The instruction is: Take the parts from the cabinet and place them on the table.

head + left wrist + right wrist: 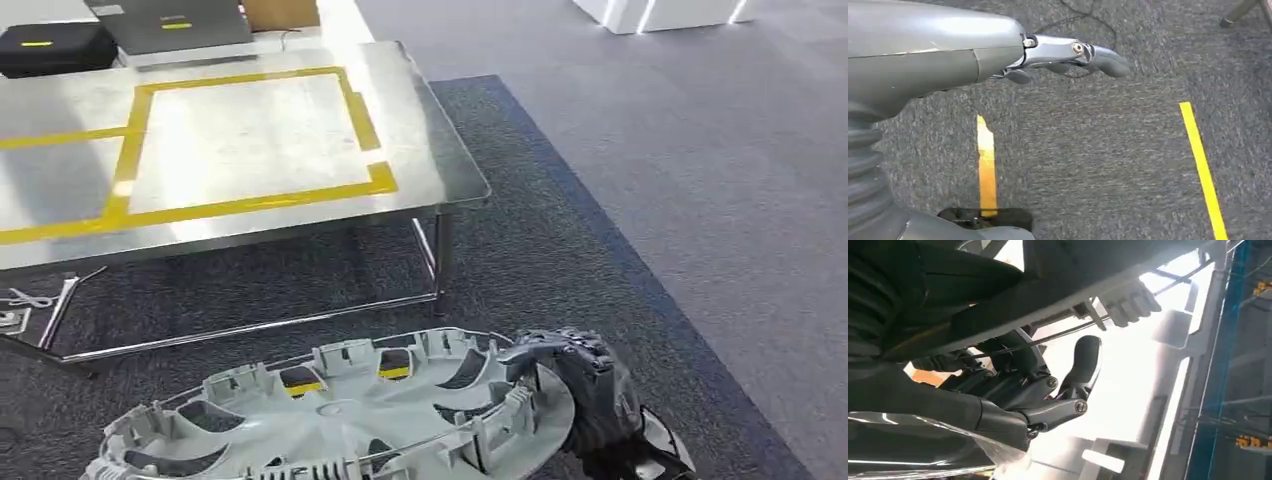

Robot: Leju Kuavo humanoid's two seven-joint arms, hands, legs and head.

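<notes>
Head view: the right hand [585, 400] grips the wheel cover [340, 415] by its rim; the table [420, 130] lies ahead. Held at one edge, it could tilt and slip; the left hand [1068, 55] hangs loose, grasping nothing.

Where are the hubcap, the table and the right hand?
hubcap [340, 420], head view, inner face near its hub.
table [420, 150], head view, bare steel beside the yellow tape.
right hand [585, 390], head view, dark fingers gripping the hubcap's rim.

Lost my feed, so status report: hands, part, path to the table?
Right hand grips the grey wheel cover by its rim. Left hand hangs over carpet, holding nothing. Steel table ahead, yellow-taped square bare; nothing seen between.
</notes>
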